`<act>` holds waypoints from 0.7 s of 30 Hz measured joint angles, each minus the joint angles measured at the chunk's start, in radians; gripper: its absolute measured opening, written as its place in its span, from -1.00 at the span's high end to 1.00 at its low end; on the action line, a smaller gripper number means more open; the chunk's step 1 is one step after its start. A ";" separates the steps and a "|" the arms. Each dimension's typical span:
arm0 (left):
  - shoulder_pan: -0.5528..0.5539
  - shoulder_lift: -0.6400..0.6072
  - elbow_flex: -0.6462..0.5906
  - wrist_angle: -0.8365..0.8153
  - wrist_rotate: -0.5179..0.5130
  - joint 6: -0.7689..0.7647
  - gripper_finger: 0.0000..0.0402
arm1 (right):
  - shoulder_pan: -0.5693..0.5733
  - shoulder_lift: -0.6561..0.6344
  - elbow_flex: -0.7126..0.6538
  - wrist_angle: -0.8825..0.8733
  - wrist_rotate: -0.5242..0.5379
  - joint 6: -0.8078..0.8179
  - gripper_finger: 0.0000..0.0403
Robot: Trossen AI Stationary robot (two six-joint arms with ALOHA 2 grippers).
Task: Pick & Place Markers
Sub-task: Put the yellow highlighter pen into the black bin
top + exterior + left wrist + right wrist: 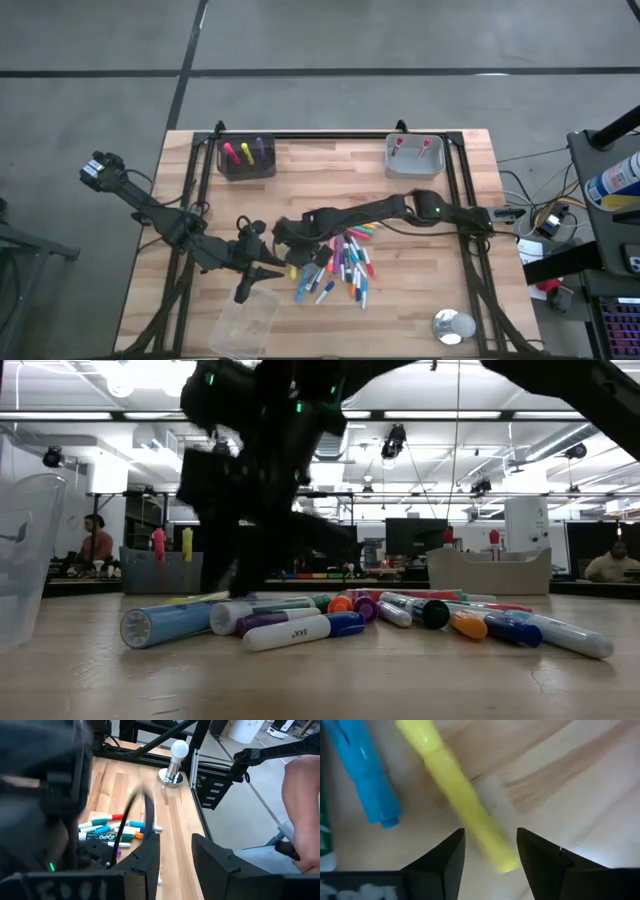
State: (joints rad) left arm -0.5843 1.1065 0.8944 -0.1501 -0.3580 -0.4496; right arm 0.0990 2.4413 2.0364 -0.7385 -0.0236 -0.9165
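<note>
Several markers [345, 265] in mixed colours lie in a pile on the table's middle; the low view shows them lying side by side [380, 618]. My right gripper [297, 264] reaches down at the pile's left edge, open. In its wrist view the fingers stand on either side of one end of a yellow marker [462, 800] that lies flat on the wood beside a blue marker [367, 775]. My left gripper [247, 287] hovers open just left of the pile, over the far end of a clear container [245, 325], holding nothing [175, 857].
A dark bin [246, 158] at the far left holds pink, yellow and purple markers. A grey bin [415, 156] at the far right holds red ones. A round bulb-like object [453, 325] stands near the right corner. A person's arm [300, 795] shows beyond the table's edge.
</note>
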 joint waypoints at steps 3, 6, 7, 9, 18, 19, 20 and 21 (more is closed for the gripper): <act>0.000 0.000 0.000 0.002 0.000 0.003 0.42 | 0.000 0.007 0.000 -0.008 -0.001 -0.005 0.17; 0.000 0.000 0.000 0.005 0.000 0.008 0.42 | 0.000 0.010 -0.006 -0.005 -0.008 -0.008 0.21; 0.000 0.000 0.000 0.005 0.000 0.008 0.42 | 0.000 0.011 -0.006 -0.005 -0.008 -0.008 0.23; 0.000 0.000 0.000 0.005 0.000 0.009 0.42 | 0.000 0.011 -0.006 -0.008 -0.010 -0.004 0.27; 0.000 0.000 0.000 0.003 0.000 0.010 0.42 | -0.002 0.011 -0.008 -0.022 -0.014 0.067 0.63; 0.000 0.000 0.000 0.003 0.000 0.010 0.42 | -0.002 0.011 -0.008 -0.022 -0.013 0.081 0.68; 0.000 0.000 0.000 0.003 0.000 0.010 0.42 | -0.002 0.011 -0.008 -0.021 -0.012 0.099 0.72; 0.000 0.000 0.000 0.003 0.000 0.010 0.42 | -0.003 0.011 -0.008 -0.021 -0.012 0.117 0.74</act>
State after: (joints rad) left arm -0.5846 1.1065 0.8944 -0.1474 -0.3580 -0.4397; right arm 0.0958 2.4527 2.0285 -0.7593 -0.0353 -0.7995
